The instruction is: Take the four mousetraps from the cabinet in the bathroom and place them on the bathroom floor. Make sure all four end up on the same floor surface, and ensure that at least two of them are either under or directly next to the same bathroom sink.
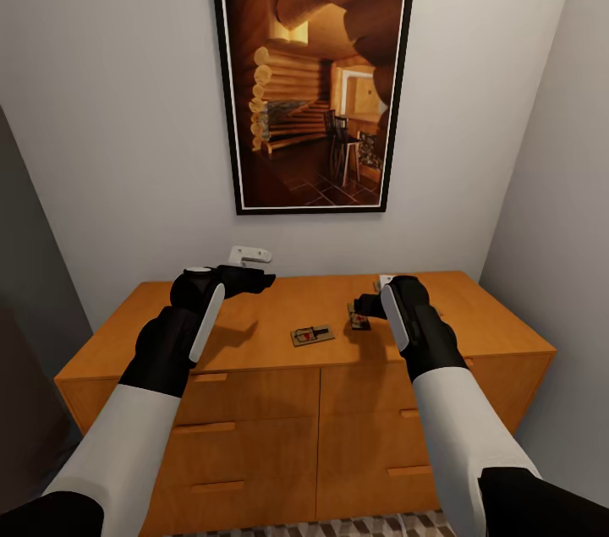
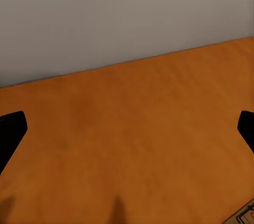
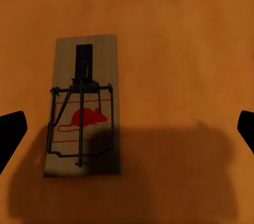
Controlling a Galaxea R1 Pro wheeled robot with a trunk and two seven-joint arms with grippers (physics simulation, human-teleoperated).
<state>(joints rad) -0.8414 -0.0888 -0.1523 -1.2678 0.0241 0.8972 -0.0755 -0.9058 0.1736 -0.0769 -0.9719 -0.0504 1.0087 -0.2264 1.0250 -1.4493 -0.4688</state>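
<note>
The orange-brown cabinet (image 1: 254,326) stands against the wall with drawer fronts below. One mousetrap (image 1: 312,335) lies flat at the middle of its top. A second mousetrap (image 1: 359,319) lies just right of it, partly under my right gripper (image 1: 366,305). In the right wrist view this mousetrap (image 3: 82,106) shows a wooden base, wire bar and red mouse print, between my open right gripper (image 3: 127,134) fingers and offset toward one of them. My left gripper (image 1: 258,280) hovers open over bare cabinet top (image 2: 132,128); a trap corner (image 2: 245,216) peeks in at the frame edge.
A large framed picture (image 1: 313,72) hangs on the wall behind the cabinet. The small white piece by the cabinet's back edge is part of my left gripper, the pale bit (image 1: 385,279) farther right part of my right gripper. Walls close in on both sides. Patterned floor tiles (image 1: 355,527) show below.
</note>
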